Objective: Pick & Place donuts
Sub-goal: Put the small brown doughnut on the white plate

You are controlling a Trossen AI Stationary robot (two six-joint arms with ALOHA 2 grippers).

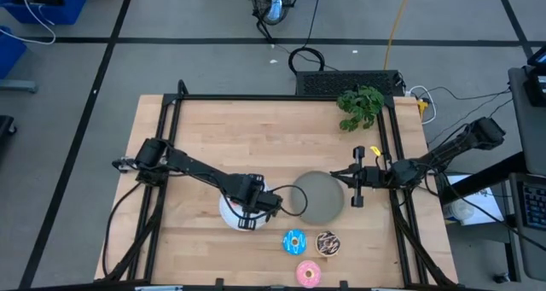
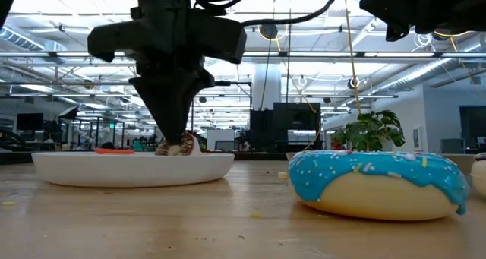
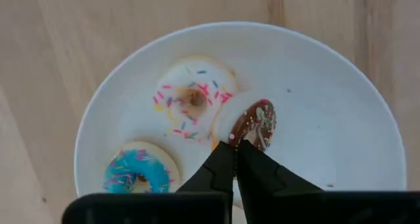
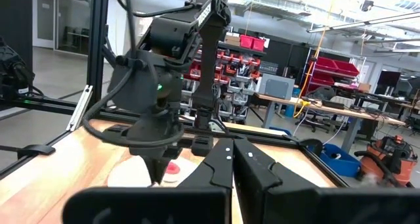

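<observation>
Donuts sit in two spots: three big ones, the blue-iced donut (image 1: 294, 241), the chocolate sprinkled donut (image 1: 327, 243) and the pink-iced donut (image 1: 308, 274), lie on the bare tabletop (image 1: 256, 146) near the front edge, and three tiny ones show on the white plate (image 3: 341, 119): whitish-pink (image 3: 191, 99), blue (image 3: 134, 175) and brown (image 3: 252, 122). The left pincer (image 3: 235, 147) is pressed together, its tips at the tiny brown donut's edge, so that donut could slip out or tip sideways because the hold is so thin. The right pincer (image 4: 231, 150), also pressed together with nothing in it, waits beside the grey plate (image 1: 317, 197).
</observation>
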